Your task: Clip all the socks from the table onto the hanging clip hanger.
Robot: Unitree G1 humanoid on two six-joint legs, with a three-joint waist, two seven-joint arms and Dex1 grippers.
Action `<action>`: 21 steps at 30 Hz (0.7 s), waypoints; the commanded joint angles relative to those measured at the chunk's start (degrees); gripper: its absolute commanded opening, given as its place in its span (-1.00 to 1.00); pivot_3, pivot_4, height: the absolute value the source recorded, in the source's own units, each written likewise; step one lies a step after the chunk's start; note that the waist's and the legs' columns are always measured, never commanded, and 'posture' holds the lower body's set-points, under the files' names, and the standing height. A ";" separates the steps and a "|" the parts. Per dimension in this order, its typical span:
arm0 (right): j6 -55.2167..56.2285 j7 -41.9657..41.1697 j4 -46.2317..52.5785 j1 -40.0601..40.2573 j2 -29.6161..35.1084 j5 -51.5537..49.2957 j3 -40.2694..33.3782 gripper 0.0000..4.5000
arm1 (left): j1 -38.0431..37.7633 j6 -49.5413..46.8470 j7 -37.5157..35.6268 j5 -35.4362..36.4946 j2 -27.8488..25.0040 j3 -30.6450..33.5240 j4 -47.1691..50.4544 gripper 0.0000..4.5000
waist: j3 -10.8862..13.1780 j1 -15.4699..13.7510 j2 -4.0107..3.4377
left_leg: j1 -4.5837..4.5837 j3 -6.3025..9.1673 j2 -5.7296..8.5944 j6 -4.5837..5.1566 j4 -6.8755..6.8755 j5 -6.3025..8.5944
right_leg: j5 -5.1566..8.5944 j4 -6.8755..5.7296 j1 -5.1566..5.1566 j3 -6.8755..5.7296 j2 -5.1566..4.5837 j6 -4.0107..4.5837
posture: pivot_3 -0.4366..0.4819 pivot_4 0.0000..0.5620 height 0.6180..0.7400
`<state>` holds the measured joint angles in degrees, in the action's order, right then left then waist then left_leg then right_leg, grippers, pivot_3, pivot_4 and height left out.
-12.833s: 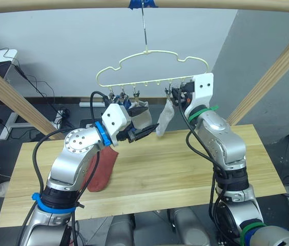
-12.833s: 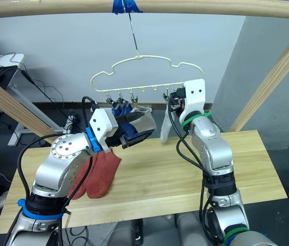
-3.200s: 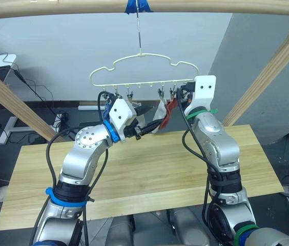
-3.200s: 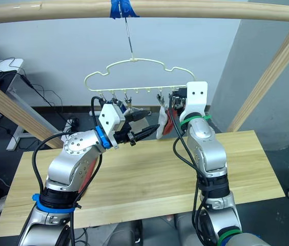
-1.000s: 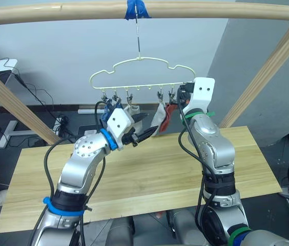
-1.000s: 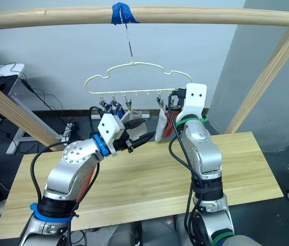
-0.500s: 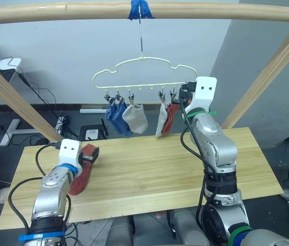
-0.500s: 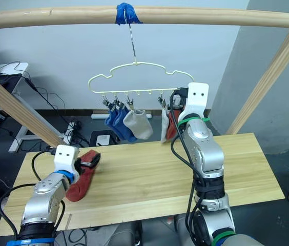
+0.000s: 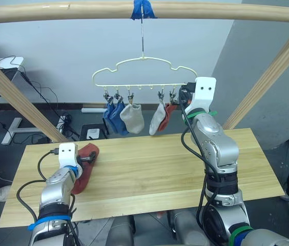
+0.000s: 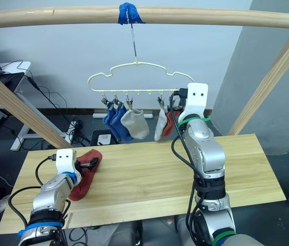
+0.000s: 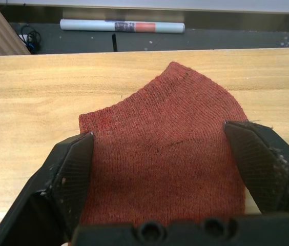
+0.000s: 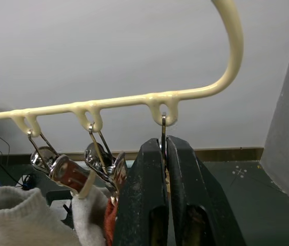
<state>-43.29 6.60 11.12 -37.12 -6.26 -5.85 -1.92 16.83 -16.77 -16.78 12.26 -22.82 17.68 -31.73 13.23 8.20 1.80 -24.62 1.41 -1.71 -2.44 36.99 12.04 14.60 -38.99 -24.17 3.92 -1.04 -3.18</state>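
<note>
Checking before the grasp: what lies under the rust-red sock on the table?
The rust-red sock lies flat on the table, between the open left gripper's fingers. Anything beneath the sock is covered.

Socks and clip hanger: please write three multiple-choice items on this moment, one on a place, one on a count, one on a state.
1. Where is the rust-red sock that is not hung?
A. On the table, at the robot's left
B. On the table, at the robot's right
C. Draped over the hanger's hook

2. How many socks hang from the clip hanger?
A. Three
B. Five
C. Six

3. In what state is the right tool?
A. Wide open
B. Shut on a hanger clip
C. Shut on a grey sock

Answers:
1 A: it lies flat on the planks, between the fingers of the open left tool.
2 B: two blue, two grey and one rust-red hang in a row.
3 B: its two fingers press together on the end clip's wire.
</note>
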 commanded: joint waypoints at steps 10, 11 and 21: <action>-0.50 -0.05 3.48 -0.40 -0.56 -0.43 0.12 -1.00 | -1.54 2.24 -2.15 -3.14 -0.94 -3.88 -1.19 -0.43 | 0.01 0.01 -0.02 | 0.01 0.00 0.00 0.00 -0.01 0.00 | 0.01 0.02 0.01 0.01 0.00 0.00 | -0.44 -0.12 1.00; -0.49 -0.02 3.51 -0.37 -0.59 -0.39 0.15 -1.00 | -1.94 3.14 -3.10 -3.66 -0.93 -4.87 -0.57 -0.54 | 0.01 0.01 -0.02 | 0.01 -0.01 0.00 0.00 -0.02 0.00 | 0.01 0.02 0.00 0.01 0.00 0.00 | -0.45 -0.12 1.00; -0.58 0.11 3.97 -0.37 -0.21 -0.17 -0.15 -1.00 | -3.00 7.56 -15.32 -4.90 4.22 -19.78 18.56 -0.99 | 0.07 -0.08 -0.06 | -0.04 -0.05 0.01 0.00 -0.06 0.00 | 0.01 0.12 -0.01 0.03 -0.04 0.00 | -0.47 -0.13 1.00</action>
<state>-44.29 6.59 11.98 -37.09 -6.60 -5.80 -2.01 13.05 -10.60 -29.64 7.36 -19.45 0.85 -19.73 13.30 8.11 1.75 -24.68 1.36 -1.71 -2.45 36.92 12.04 14.61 -38.85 -24.19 3.95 -1.08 -3.18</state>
